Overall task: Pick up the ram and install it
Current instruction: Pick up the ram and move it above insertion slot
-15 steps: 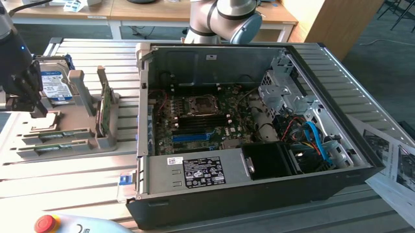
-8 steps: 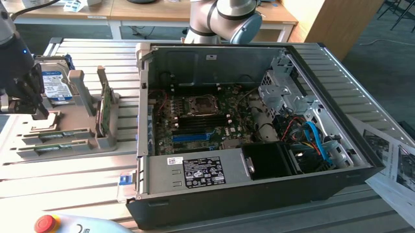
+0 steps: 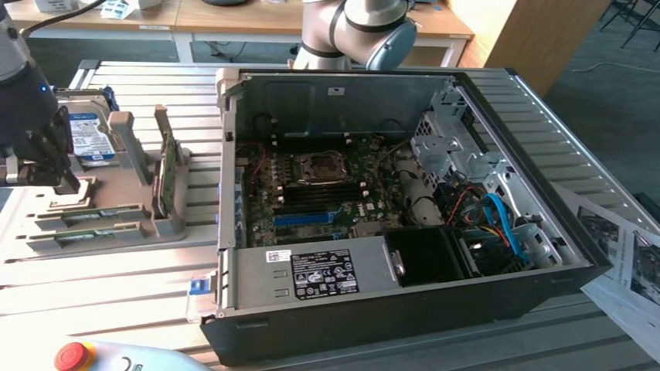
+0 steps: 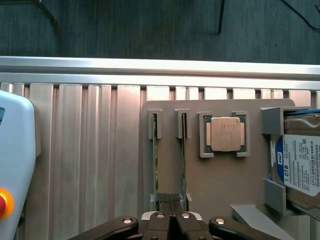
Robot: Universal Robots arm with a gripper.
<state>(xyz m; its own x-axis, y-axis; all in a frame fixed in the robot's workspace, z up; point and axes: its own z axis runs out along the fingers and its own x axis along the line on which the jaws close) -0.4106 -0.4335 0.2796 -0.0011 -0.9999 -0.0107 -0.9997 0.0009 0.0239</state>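
Slatted metal tabletop [image 3: 124,286], read from its near edge to its far edge. At the near edge sits a red stop button [image 3: 73,355]. Behind it, mid-table, is the open computer case [image 3: 413,309], with the blue slot [image 3: 309,219] on its board exposed and empty.

Toward the tabletop's edge on the exterior view's left lies a grey holder [image 3: 134,239]. It carries the ram [image 4: 155,165], standing on edge in its slots, a second stick [image 4: 183,160] just beside it, a processor [image 4: 225,134], a hard drive [image 4: 300,165] and a taller green card [image 3: 165,166].

The gripper [image 4: 170,202] hangs over the holder with its jaws clenched on nothing, its tips between the two sticks at one end.

Step judged: approach for the pick, with nothing lifted yet. A grasp would seem to call for parted jaws, a small sideways shift over one stick, and a straight descent.
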